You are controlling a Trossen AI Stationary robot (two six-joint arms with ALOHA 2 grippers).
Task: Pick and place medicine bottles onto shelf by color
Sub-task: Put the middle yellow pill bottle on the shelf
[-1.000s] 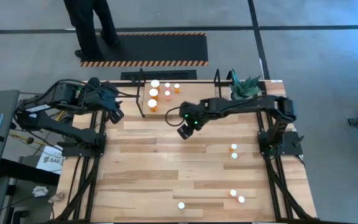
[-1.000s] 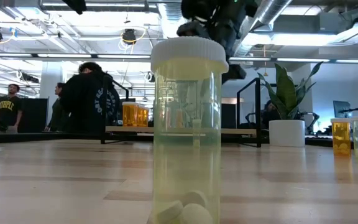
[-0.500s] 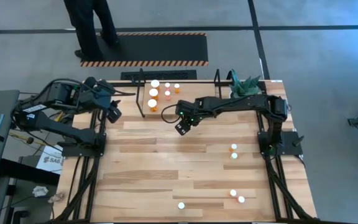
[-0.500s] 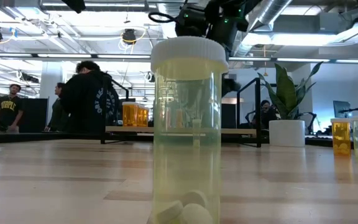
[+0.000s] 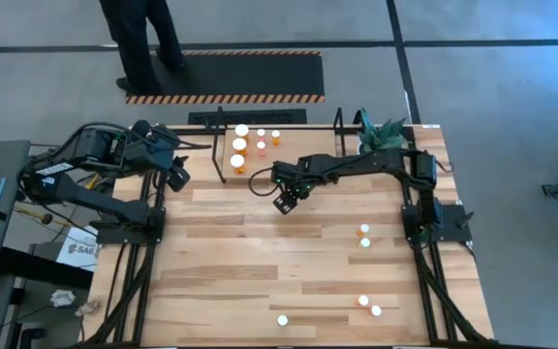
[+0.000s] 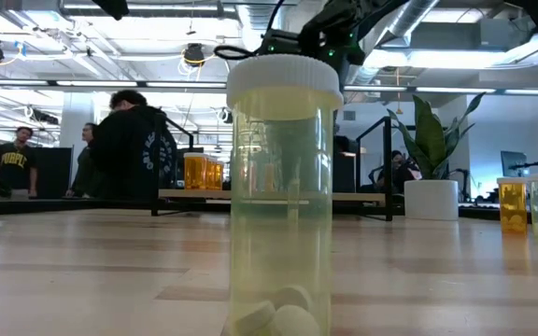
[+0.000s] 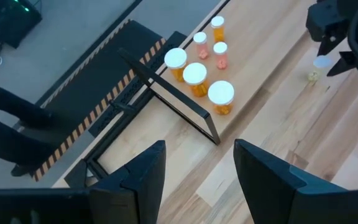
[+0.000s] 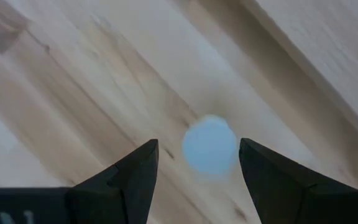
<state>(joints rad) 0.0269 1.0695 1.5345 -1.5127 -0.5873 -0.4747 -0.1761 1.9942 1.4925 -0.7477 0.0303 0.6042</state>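
Note:
My right gripper (image 5: pixel 283 200) (image 8: pixel 197 149) hangs open over the table just in front of the shelf (image 5: pixel 223 155), fingers pointing down. A small pale bottle with a white cap (image 8: pixel 209 144) stands below it, between the two fingers and apart from them; it also shows in the left wrist view (image 7: pixel 320 63). Several orange and reddish bottles (image 5: pixel 239 145) (image 7: pixel 196 74) stand on the shelf's wood floor. My left gripper (image 5: pixel 177 175) (image 7: pixel 197 165) waits open and empty at the table's far left, beside the shelf's left hoop.
Loose bottles stand at the right (image 5: pixel 363 231) (image 5: pixel 364 242), near right (image 5: pixel 363 301) (image 5: pixel 376 311) and near edge (image 5: pixel 282 320) (image 6: pixel 283 196). A potted plant (image 5: pixel 384 134) stands at the far right corner. People stand beyond the table (image 6: pixel 134 145).
My right gripper has gone a little toward the table's left and far edge, nearer the shelf, and stays open.

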